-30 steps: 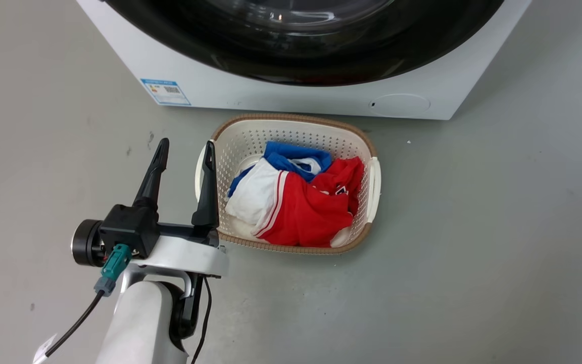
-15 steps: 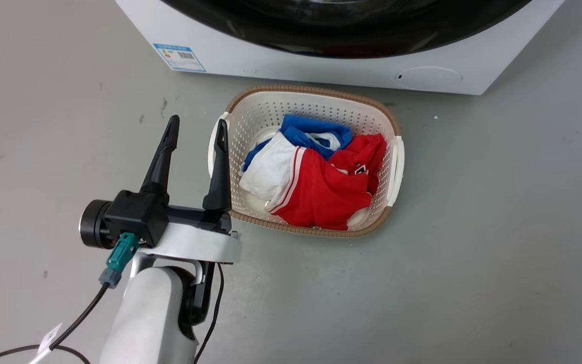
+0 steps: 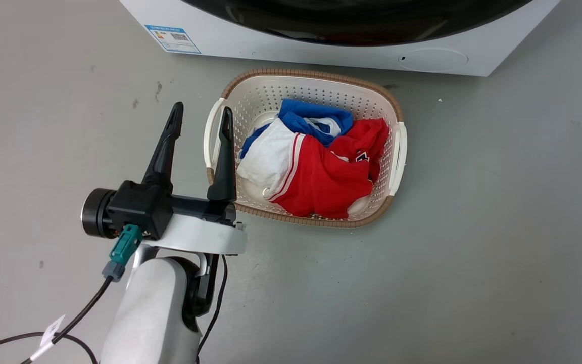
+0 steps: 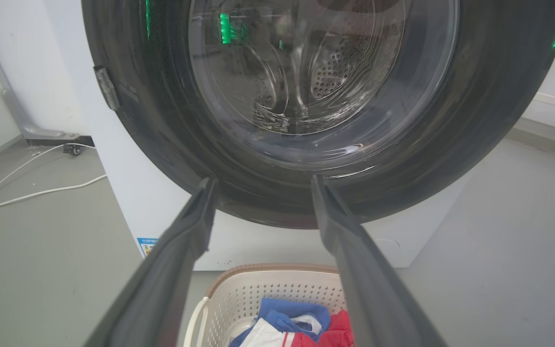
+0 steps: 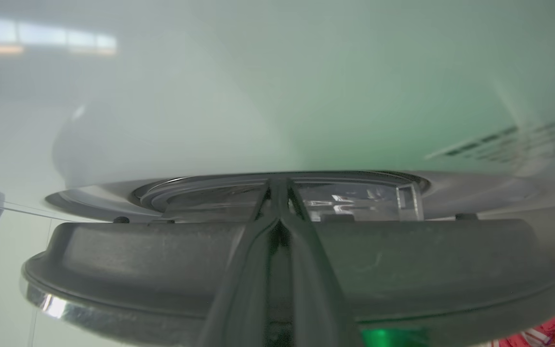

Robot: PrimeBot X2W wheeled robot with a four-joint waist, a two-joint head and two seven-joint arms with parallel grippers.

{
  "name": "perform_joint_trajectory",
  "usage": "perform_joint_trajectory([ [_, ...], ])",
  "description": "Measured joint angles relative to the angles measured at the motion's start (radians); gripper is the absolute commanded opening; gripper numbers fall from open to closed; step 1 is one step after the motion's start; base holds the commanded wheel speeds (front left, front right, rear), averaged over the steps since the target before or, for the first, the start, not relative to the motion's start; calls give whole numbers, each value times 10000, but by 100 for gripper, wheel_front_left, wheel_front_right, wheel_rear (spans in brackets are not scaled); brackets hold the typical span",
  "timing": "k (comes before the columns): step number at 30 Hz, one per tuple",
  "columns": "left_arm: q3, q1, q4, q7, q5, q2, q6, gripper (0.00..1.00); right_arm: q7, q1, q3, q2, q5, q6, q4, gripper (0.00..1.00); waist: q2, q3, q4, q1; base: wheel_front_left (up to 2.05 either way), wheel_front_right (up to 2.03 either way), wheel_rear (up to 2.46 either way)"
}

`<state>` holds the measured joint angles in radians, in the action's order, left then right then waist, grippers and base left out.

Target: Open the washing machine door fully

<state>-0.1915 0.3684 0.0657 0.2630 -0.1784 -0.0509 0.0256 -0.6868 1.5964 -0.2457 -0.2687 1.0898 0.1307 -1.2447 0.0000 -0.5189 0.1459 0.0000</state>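
The washing machine fills the top of the head view, with the lower arc of the black washing machine door showing. In the left wrist view the door looms ahead, and the steel drum shows through its glass. My left gripper is open and holds nothing, hovering beside the basket's left handle, short of the door. My right gripper is shut, its fingers lying across the door's dark rim, with the tips reaching past it toward the glass bowl and the white machine front.
A white laundry basket with red, white and blue clothes sits on the grey floor right before the machine. A blue sticker and a round flap mark the machine's base. White cables lie on the floor left of the machine.
The head camera has tipped down, so less of the door shows and the basket sits higher in the picture. My left gripper stays open beside the basket.
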Motion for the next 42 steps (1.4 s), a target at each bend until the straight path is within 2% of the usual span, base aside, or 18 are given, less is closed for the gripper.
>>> perform_joint_trajectory([
  [10, -2, 25, 249, 0, 50, 0, -13, 100, -1118, -494, 140, 54, 90, -2, 153, 0, 0, 391, -77, 0, 0, 0, 0],
  [21, -29, -483, 593, 0, 0, 0, -42, 100, -2077, -2359, 414, 610, 184, -2, 1085, 0, 0, 1359, -139, 0, 0, 0, 0],
  [34, 176, -1511, 1078, 0, 178, 2, -293, 100, -3574, -5333, 602, 1628, 629, -2, 3172, 0, 0, 2932, -217, -1, 0, 0, 0],
  [42, 157, -1908, 1248, 0, 157, 2, -389, 100, -4335, -7139, 750, 2002, 805, -2, 4734, 0, 0, 3626, -88, -2, 0, 0, 0],
])
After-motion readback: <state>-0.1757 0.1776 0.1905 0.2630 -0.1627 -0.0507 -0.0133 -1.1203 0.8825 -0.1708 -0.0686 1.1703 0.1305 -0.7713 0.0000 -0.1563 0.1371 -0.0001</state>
